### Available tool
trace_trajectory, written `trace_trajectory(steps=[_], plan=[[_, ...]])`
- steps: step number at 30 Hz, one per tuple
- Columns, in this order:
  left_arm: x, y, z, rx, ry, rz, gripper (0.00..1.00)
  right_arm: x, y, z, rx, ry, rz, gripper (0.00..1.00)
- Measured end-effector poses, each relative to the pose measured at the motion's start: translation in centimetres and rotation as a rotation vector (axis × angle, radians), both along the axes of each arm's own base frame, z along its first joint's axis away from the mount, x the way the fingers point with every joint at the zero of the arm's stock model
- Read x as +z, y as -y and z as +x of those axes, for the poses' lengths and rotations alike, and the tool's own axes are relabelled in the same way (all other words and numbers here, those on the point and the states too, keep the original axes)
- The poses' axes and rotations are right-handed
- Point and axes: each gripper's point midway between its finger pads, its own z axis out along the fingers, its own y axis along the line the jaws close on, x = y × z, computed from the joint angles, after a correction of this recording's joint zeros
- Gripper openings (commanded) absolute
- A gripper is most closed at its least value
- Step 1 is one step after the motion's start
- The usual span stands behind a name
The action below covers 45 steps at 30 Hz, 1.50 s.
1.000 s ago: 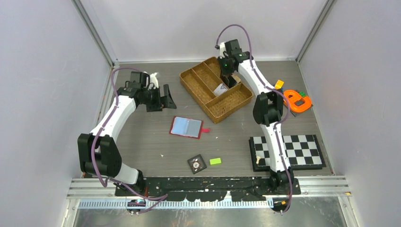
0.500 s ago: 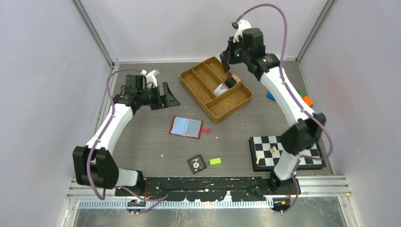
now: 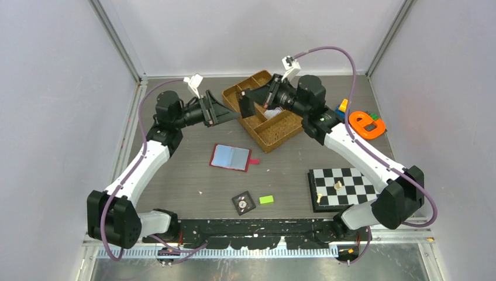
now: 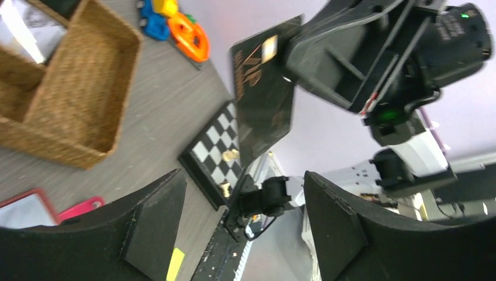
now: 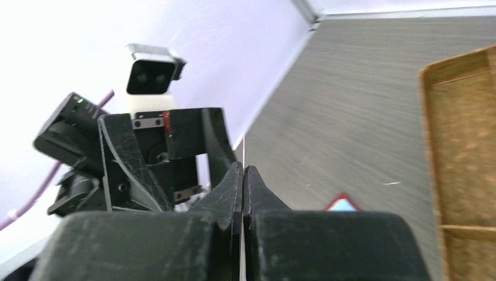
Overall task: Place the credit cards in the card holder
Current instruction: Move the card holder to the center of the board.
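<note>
Barely begun. No card in the wallet [image 3: 231, 157] yet: lying open and flat on the table [image 3: 175, 170] near the middle, grey-blue pockets up and bare, red tab toward the right, well apart from both grippers. One dark card [image 4: 263, 93], gold-lettered, up in the air, seemingly above the left side of the tray [image 4: 70, 99]. Pinched at one end by the right gripper [image 5: 243, 175], fingers pressed tight on it, only the thin edge showing from the right wrist. Facing it, the left gripper [image 3: 227, 111], jaws spread wide with nothing between the pads, card just ahead of them and, as far as can be told, not touching. Looks like a hand-over in the making, judging by the two claws nose to nose, though could equally be a regrip. In one compartment of the tray, a pale flat piece [image 4: 23, 26], perhaps a second card; too little in view to say. Left to do, nearly everything: get the dark card down to the wallet, slide it edge-first into a pocket, probably with one gripper pinning the wallet against sliding, then fetch any remaining cards and do likewise. Worth watching: a thin stiff card gripped at one end, easy to twist or drop during a pass in mid-air.
</note>
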Motion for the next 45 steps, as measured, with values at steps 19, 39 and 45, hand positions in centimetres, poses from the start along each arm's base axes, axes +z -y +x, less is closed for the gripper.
trace_trajectory(steps=[19, 39, 45], plan=[[3.1, 1.6, -2.2, -0.113, 0.067, -0.139, 0.00, 1.0, -2.5, -4.5, 0.197, -0.028, 0.097, 0.35], [1.4, 1.3, -2.0, -0.105, 0.059, -0.091, 0.66, -2.1, -2.3, -6.3, 0.248, -0.124, 0.054, 0.01], [-7.3, -1.4, 0.9, 0.112, -0.108, 0.185, 0.72, -8.1, -0.4, -5.6, 0.071, -0.244, -0.018, 0.00]])
